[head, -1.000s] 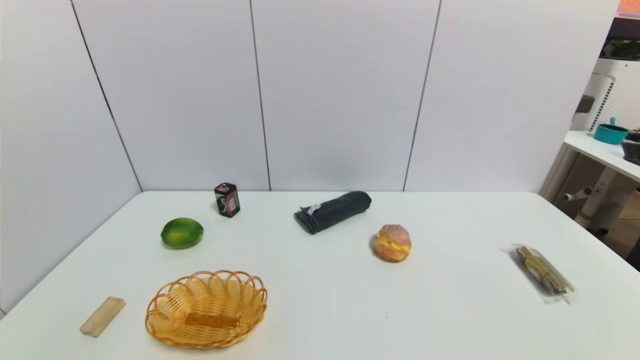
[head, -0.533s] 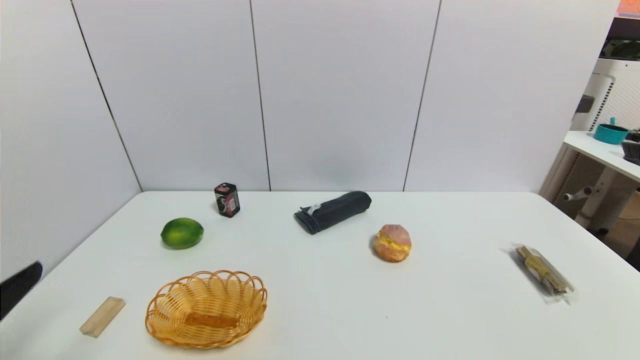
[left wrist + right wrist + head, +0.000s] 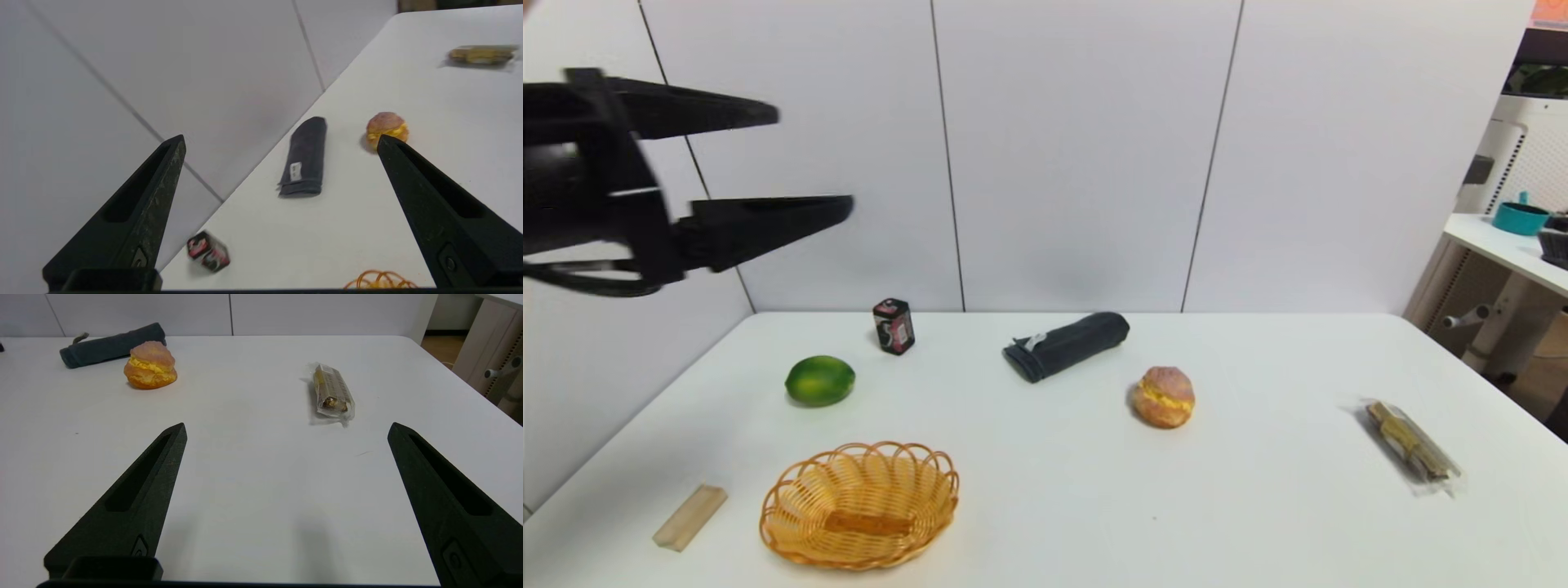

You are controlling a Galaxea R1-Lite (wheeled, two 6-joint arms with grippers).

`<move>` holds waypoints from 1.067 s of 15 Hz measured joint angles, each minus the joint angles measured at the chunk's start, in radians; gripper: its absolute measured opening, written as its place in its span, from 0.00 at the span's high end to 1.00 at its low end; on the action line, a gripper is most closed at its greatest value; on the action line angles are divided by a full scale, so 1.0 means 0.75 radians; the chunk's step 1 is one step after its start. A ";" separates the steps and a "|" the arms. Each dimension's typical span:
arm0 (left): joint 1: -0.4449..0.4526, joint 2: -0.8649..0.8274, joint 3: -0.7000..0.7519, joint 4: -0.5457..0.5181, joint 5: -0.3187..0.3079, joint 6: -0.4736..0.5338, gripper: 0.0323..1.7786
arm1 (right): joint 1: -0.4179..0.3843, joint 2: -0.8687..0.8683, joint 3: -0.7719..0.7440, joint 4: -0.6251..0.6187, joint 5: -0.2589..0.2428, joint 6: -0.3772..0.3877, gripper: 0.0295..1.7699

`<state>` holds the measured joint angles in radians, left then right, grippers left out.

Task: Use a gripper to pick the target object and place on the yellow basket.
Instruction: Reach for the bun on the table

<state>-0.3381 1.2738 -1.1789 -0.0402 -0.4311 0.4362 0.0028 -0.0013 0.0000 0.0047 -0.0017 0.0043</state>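
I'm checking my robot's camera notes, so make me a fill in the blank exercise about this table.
The left gripper hangs in the air with its jaws ____.
The dark rolled cloth lies between the small black box and the ____.
The fruit behind the basket is coloured ____.
The right gripper, idle over the table, holds ____.
Missing words: open; bun; green; nothing.

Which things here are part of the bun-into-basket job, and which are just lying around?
For the job:
- cream-puff bun
- yellow basket
- left gripper, fingers apart, raised over the table's left side

Just lying about:
- green lime-like fruit
- dark box
- rolled dark cloth
- wooden block
- plastic-wrapped packet
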 joint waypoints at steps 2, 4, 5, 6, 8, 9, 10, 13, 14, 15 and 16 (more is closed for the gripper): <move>-0.129 0.170 -0.124 -0.003 -0.006 0.001 0.05 | -0.001 0.000 0.000 0.000 0.000 0.001 0.04; -0.245 0.330 -0.232 -0.005 -0.007 -0.013 0.05 | 0.000 0.000 0.000 0.000 0.001 0.001 0.04; -0.291 0.403 -0.282 -0.006 -0.007 -0.019 0.05 | -0.001 0.000 0.000 0.000 0.000 0.001 0.04; -0.332 0.478 -0.336 -0.006 -0.007 -0.023 0.05 | -0.001 0.000 0.000 0.000 0.001 0.001 0.04; -0.391 0.608 -0.432 -0.007 -0.007 -0.029 0.05 | -0.001 0.000 0.000 0.000 0.000 0.000 0.04; -0.416 0.675 -0.485 -0.007 -0.007 -0.031 0.05 | -0.001 0.000 0.000 -0.001 0.001 0.000 0.04; -0.434 0.732 -0.534 -0.008 -0.008 -0.032 0.05 | -0.001 0.000 0.000 -0.001 0.001 0.000 0.04; -0.475 0.895 -0.665 -0.009 -0.007 -0.049 0.05 | -0.001 0.000 0.000 0.000 0.000 0.001 0.04; -0.489 0.942 -0.697 -0.010 -0.007 -0.064 0.05 | -0.001 0.000 0.000 0.000 0.000 0.001 0.04; -0.504 0.991 -0.726 -0.017 -0.007 -0.083 0.05 | -0.001 0.000 0.000 0.000 0.000 0.001 0.04; -0.515 1.026 -0.742 -0.030 -0.007 -0.096 0.05 | 0.000 0.000 0.000 0.000 0.000 0.001 0.04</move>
<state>-0.7240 2.0436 -1.7353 -0.0623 -0.4362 0.3640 0.0028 -0.0013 0.0000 0.0047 -0.0019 0.0047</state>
